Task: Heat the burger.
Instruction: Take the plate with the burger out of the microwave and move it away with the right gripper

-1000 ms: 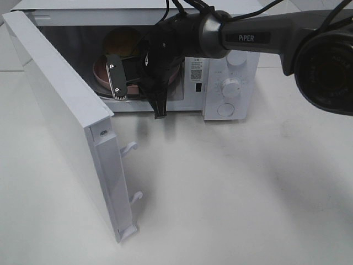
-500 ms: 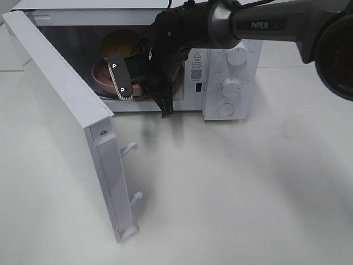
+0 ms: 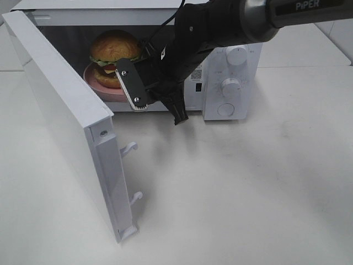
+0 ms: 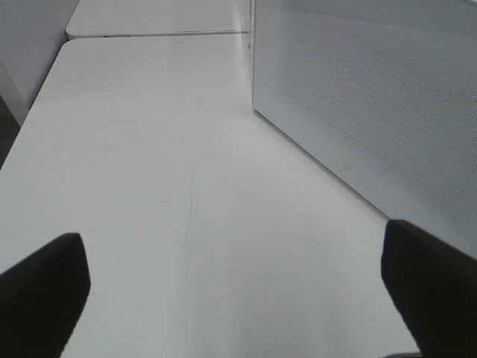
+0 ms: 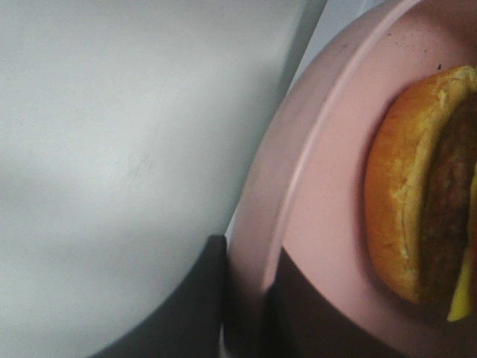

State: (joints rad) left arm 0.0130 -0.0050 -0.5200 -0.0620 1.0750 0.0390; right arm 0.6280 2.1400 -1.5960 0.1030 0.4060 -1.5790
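Observation:
The burger (image 3: 115, 48), with a golden bun, lettuce and cheese, sits on a round pink plate (image 3: 95, 81) inside the open microwave (image 3: 231, 33). My right gripper (image 3: 144, 99) reaches into the opening from the right and is shut on the plate's near rim. In the right wrist view the pink plate rim (image 5: 261, 224) runs between the dark fingers (image 5: 201, 298), with the burger (image 5: 417, 201) just beyond. My left gripper (image 4: 238, 298) hovers open over bare table, away from the burger; it does not show in the exterior view.
The microwave door (image 3: 60, 110) stands swung out toward the front left, with two white latch hooks (image 3: 131, 148) on its edge. Knobs (image 3: 230, 87) are on the panel at the right. A white perforated panel (image 4: 373, 112) stands beside the left gripper. The white table (image 3: 248, 182) spreads in front.
The right arm has swung up and to the right, uncovering the burger, which now shows mostly clear on its plate in the oven. The grip on the plate is unchanged.

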